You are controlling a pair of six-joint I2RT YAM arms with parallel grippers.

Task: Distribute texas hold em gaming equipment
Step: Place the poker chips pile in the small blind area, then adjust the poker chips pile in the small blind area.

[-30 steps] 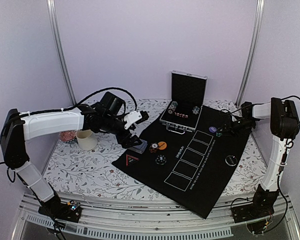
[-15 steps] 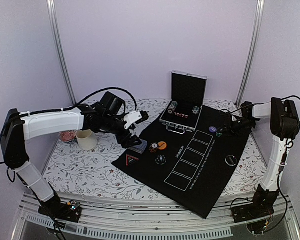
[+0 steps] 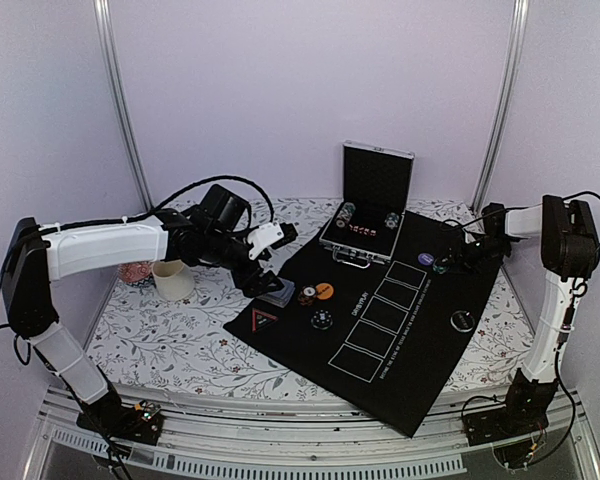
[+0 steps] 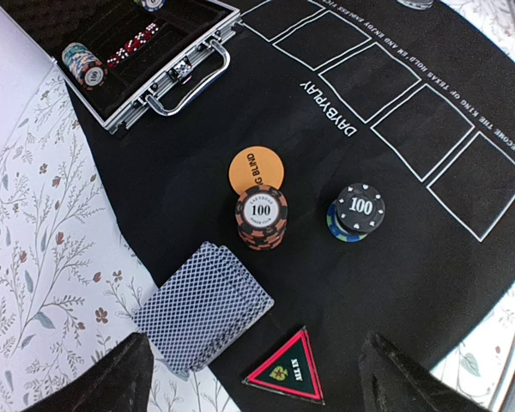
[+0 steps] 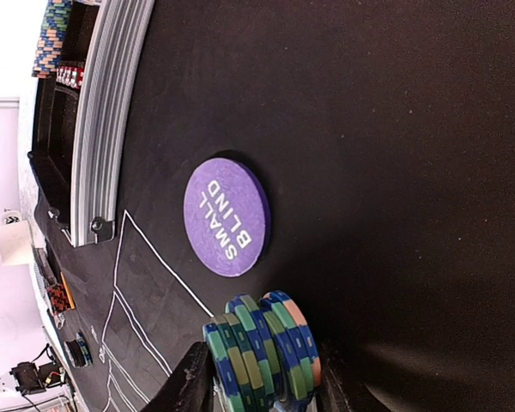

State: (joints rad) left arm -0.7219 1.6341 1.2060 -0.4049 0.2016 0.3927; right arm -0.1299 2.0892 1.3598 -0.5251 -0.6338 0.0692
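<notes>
**Stage of the deal-out, judged as partly complete.** The black felt mat with white outlined card boxes [image 3: 400, 340] already carries most of the equipment. On its back part, the open aluminium carrying case [image 3: 375, 180] still holds a column of striped chips [image 4: 84, 67], so more may remain to be shared out. The five card boxes are bare, and no cards appear dealt.

The fanned pack of grey-blue-backed playing cards [image 4: 204, 305] lies across the mat's left edge, directly beneath the left gripper [image 3: 262, 280]. Its jaws stand wide apart around nothing.

Near the pack stand a brown-and-cream striped chip stack marked 100 [image 4: 261, 215] and a black chip stack on green-blue chips [image 4: 358, 210]. A flat orange "BIG BLIND" disc [image 4: 254, 169] touches the brown stack. A black triangular "ALL IN" marker [image 4: 287, 378] lies nearer the mat's corner.

At the far right corner, a flat purple "SMALL BLIND" disc [image 5: 226, 216] lies just beside a green-and-blue striped chip stack [image 5: 262, 352]. The right gripper [image 3: 448, 262] flanks this stack closely; whether it presses or has let go cannot be told.
</notes>
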